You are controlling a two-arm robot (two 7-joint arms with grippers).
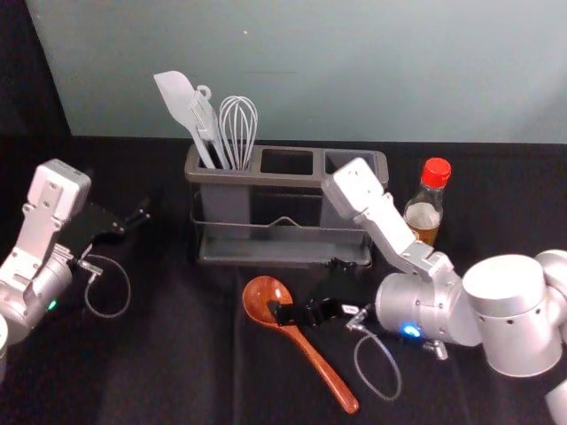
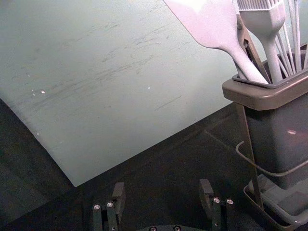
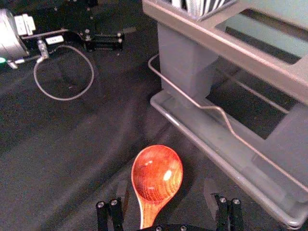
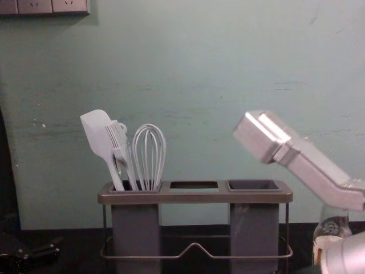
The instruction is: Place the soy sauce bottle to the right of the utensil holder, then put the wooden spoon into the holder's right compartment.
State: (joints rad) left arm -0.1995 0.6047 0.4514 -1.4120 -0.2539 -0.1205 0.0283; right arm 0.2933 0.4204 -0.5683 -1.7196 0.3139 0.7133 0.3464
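The right gripper (image 1: 304, 288) is open over the bowl end of the wooden spoon (image 1: 321, 365), which lies on the table before the utensil holder (image 1: 226, 204). In the right wrist view, the spoon's bowl (image 3: 156, 173) shows between the open fingers of the right gripper (image 3: 166, 195). The soy sauce bottle (image 1: 423, 212), red-capped, stands upright to the holder's right, partly behind the right arm; the chest view shows part of the bottle (image 4: 331, 228). The holder's right compartment (image 4: 254, 185) holds nothing visible. Left of the holder is the left gripper (image 1: 133, 223); its own wrist view shows the gripper (image 2: 162, 190) open.
A white spatula (image 4: 98, 134), a brush (image 4: 120, 145) and a whisk (image 4: 149, 157) stand in the holder's left compartment. A pale wall (image 1: 354, 88) rises behind the black-covered table (image 1: 177, 354). The right forearm crosses in front of the holder's right end.
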